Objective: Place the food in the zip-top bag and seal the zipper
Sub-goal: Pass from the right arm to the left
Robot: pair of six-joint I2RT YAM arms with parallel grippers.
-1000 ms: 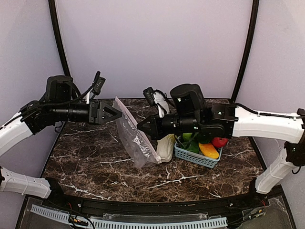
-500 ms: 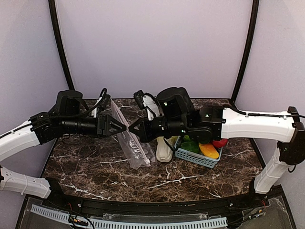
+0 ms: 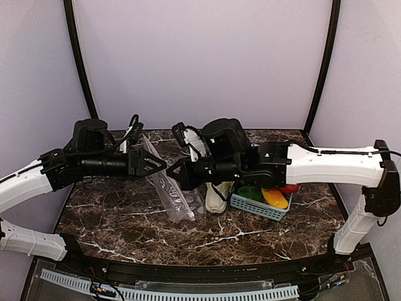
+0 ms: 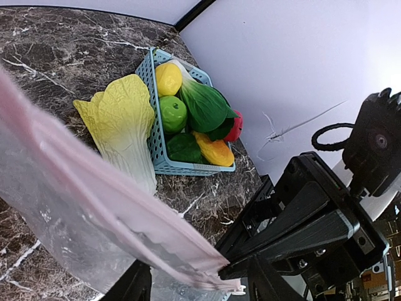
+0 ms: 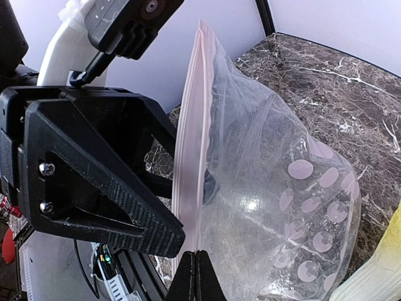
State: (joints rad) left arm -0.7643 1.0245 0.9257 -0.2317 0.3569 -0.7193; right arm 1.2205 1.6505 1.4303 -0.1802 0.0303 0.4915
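top external view: both grippers now meet at the bag's mouth; a second ago they were well apart.
left gripper [image 3: 161,167]: half open, nothing gripped; the zipper [image 5: 188,157] runs between its jaws.
right gripper [image 3: 170,171]: closed, pinching the zipper near its middle.
bag [image 3: 170,194]: hung below both grippers, nothing seen inside.
meaning: mouth judged about to be spread; no food loaded yet.
count: one bag, one basket [image 4: 145,88], one cabbage [image 4: 122,125] beside it, behind the right gripper; inside, one lemon [image 4: 168,78], apple [image 4: 172,113], bok choy, pepper [image 4: 215,150], dark green vegetable, red fruit [image 4: 235,127].
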